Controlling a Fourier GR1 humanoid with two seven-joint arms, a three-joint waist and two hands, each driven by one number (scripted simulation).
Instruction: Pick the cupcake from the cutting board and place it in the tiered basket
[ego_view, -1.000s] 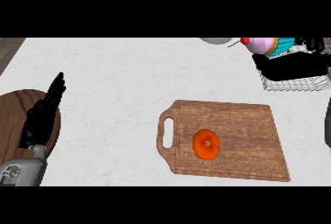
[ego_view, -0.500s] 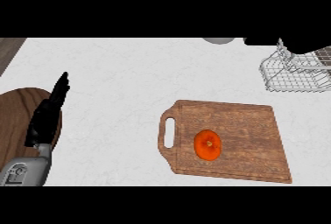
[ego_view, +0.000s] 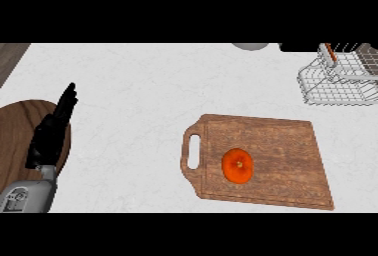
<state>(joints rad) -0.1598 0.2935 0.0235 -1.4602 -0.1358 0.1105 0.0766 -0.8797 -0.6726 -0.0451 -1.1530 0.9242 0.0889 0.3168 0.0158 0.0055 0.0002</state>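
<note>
A wooden cutting board (ego_view: 284, 150) lies on the white counter (ego_view: 162, 85), right of the middle, with its handle slot on the left side. An orange round thing (ego_view: 238, 165) sits on the board, toward its near left part, just right of the handle slot; it looks like a tomato or similar fruit and is not a cupcake. No cupcake shows on the board or elsewhere on the counter.

At the far right stands a white wire basket (ego_view: 339, 90), well apart from the board. A narrow orange-brown strip shows at the basket's upper rim; what it is cannot be told. Whether the cupcake is in the basket cannot be told either.

The left hand (ego_view: 52, 135) shows at the left side, on a grey forearm that enters from the near left corner. Its black fingers (ego_view: 68, 99) are straight and close together, pointing away toward the far side, and they hold nothing. The hand lies over the right edge of a round wooden plate (ego_view: 18, 130) at the left edge. A grey rounded thing (ego_view: 251, 46) shows at the far edge, cut off. The right hand is out of sight.
</note>
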